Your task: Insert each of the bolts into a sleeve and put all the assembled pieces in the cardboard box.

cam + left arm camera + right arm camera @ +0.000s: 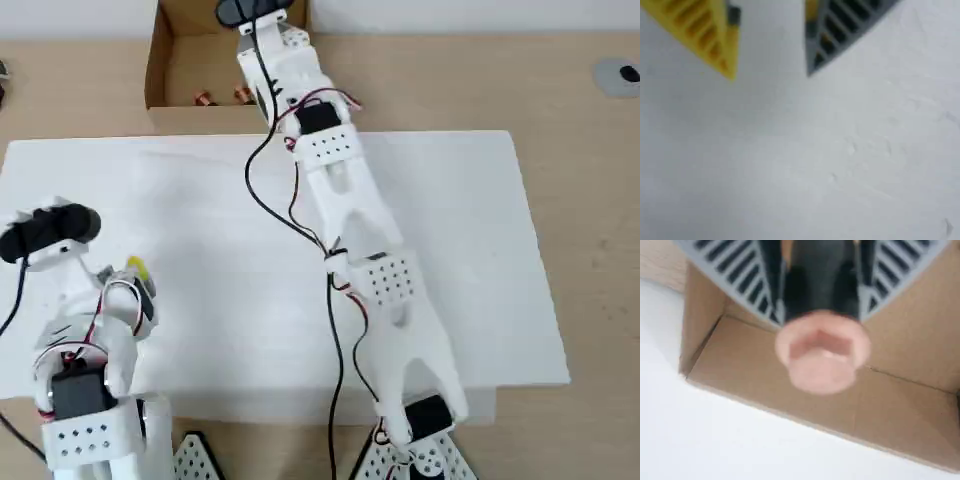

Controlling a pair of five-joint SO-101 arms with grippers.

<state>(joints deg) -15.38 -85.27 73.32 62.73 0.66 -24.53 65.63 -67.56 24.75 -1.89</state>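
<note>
— Whereabouts of the piece, relative to the right hand (821, 310)?

— Pinched in that hand: a dark sleeve (821, 275), gripped from both sides, with a pinkish hexagonal bolt head (822, 357) poking out past the fingertips. Directly below the hand, the bare brown floor of the cardboard box (740, 365). On the arm's side of the hand, the box's near wall, then the white sheet (690, 440) covering the counter (580, 200).

— Anything else inside?

— Two small copper-toned pieces (203, 97), lying to the hand's left on the box floor, close to that near wall. Likely finished assemblies, though too small to tell for sure.

— And the left hand (771, 74)?

— Spread apart, nothing between yellow finger (705, 35) and grey finger (840, 30). Hovering close over bare white sheet, well apart from the box.

— Best way to finish this step?

— Judging from the hand's place over the box: lower first, bringing the bolt head near the floor, then part the fingers gently. Risks shaking the bolt out of its sleeve if let go from high up. Aim for bare cardboard, to the right of the two pieces. Afterwards, lift straight up before pulling back, to avoid clipping the near wall.
</note>
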